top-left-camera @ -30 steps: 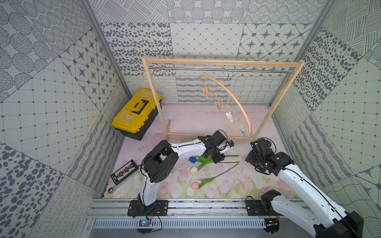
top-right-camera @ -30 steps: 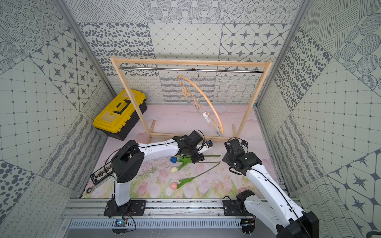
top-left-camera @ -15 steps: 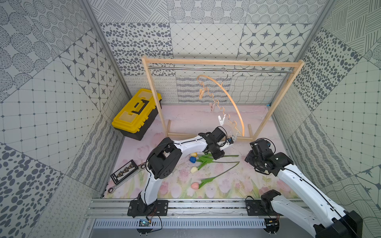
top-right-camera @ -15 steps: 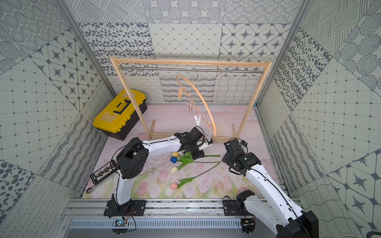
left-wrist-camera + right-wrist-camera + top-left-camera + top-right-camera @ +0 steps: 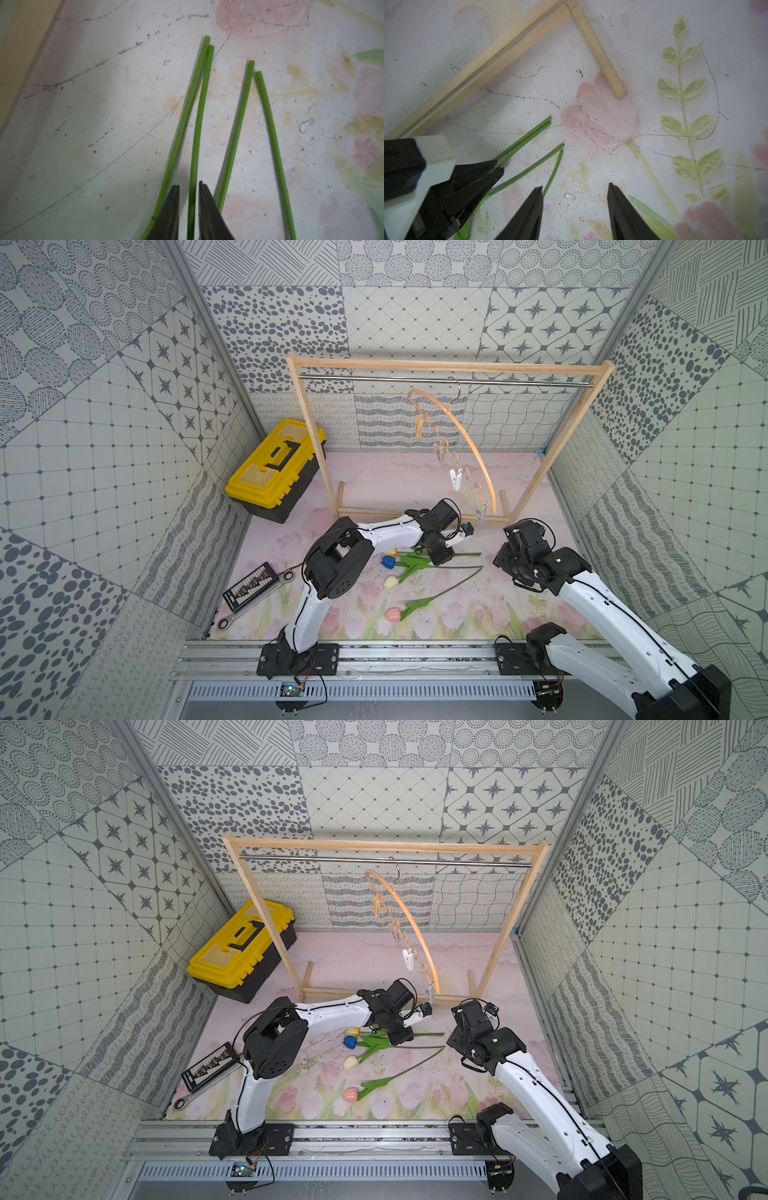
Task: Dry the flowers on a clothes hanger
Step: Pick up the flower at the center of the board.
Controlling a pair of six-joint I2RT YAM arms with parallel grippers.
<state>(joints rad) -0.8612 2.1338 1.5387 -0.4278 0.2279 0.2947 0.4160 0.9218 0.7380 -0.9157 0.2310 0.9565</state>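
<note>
- Since a second ago the left gripper (image 5: 441, 556) has dropped onto the stems and narrowed its jaws. The hanger (image 5: 468, 438) has swung slightly on the rod (image 5: 374, 378) of the frame (image 5: 449, 364).
- Both top views: all four flowers (image 5: 374, 1045) lie on the mat (image 5: 415, 1094) in front of the frame's base, and the hanger's pegs (image 5: 408, 961) are bare. Nothing is hung yet, so I judge this to be the first pick. The right gripper (image 5: 467, 1019) hovers near the frame's right foot.
- Left wrist: only here is it plain that the left gripper (image 5: 188, 187) straddles one stem (image 5: 198, 124), the second of four stem ends. It is nearly pinching, with a sliver of gap on one side.
- Right wrist: the right gripper (image 5: 574, 207) is spread and empty over the mat beside the stem ends. The flower heads and pegs, seen from above, are out of shot here.
</note>
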